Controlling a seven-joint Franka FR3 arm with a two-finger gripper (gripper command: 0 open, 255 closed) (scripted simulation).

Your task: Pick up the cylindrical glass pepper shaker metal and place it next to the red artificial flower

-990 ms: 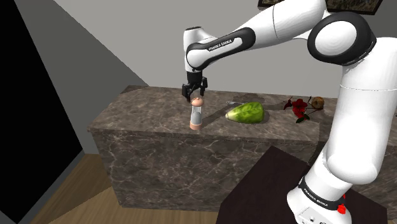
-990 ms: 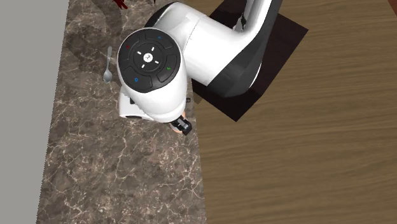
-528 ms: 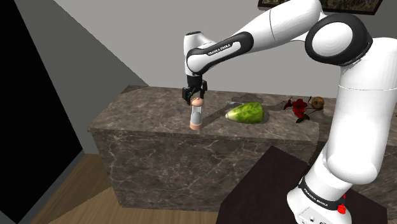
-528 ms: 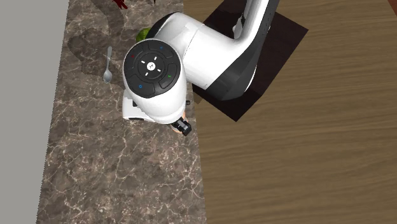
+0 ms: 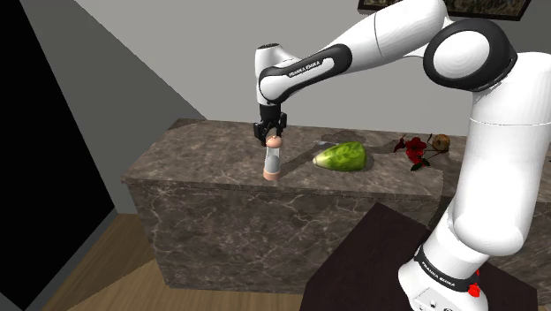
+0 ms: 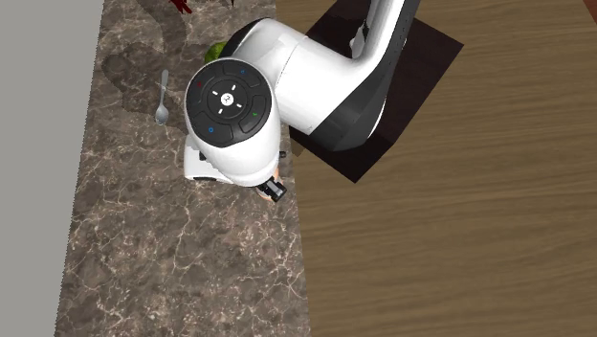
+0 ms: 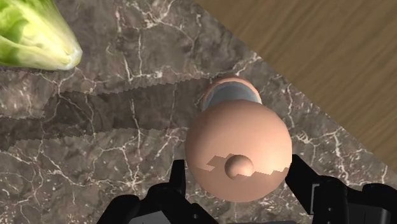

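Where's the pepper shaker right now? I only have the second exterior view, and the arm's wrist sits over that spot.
Observer: The shoulder view has the pepper shaker standing upright on the marble counter, near its front edge, straight under the gripper.
Operator: Gripped?
Observer: The wrist view shows the fingers clasping its rounded top from both sides. Its base rests on the counter.
Operator: Path to the flower?
Observer: In the shoulder view a lettuce head lies between the shaker and the red flower, so you'd probably need to carry it over or around that.
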